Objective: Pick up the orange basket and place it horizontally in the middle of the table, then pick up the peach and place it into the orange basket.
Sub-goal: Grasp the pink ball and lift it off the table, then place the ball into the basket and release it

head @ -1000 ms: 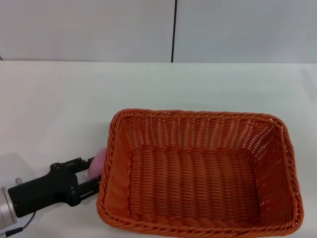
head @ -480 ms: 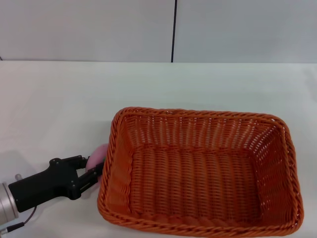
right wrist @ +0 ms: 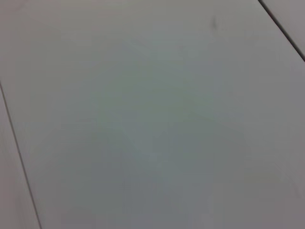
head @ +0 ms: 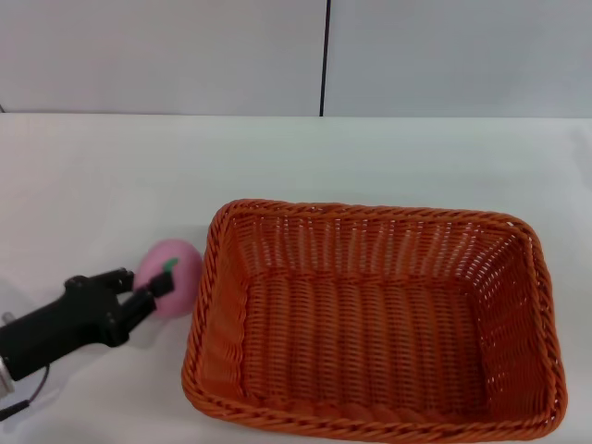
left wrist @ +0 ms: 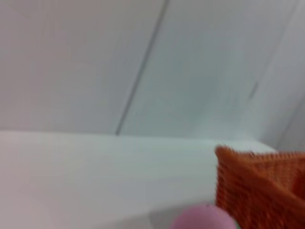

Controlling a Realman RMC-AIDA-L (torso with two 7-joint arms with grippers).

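The left tool (head: 159, 282) pinches the peach (head: 172, 274) at its near side, just left of the basket (head: 370, 324) on the worktop (head: 111, 185). The peach looks light, smooth and round, so it may slip; a grip across its widest part suits best. The right tool is out of sight.

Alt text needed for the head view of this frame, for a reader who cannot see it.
The left gripper holds the pink peach just outside the left wall of the orange basket. The basket lies empty on the white table, long side running left to right. The right arm is out of view.
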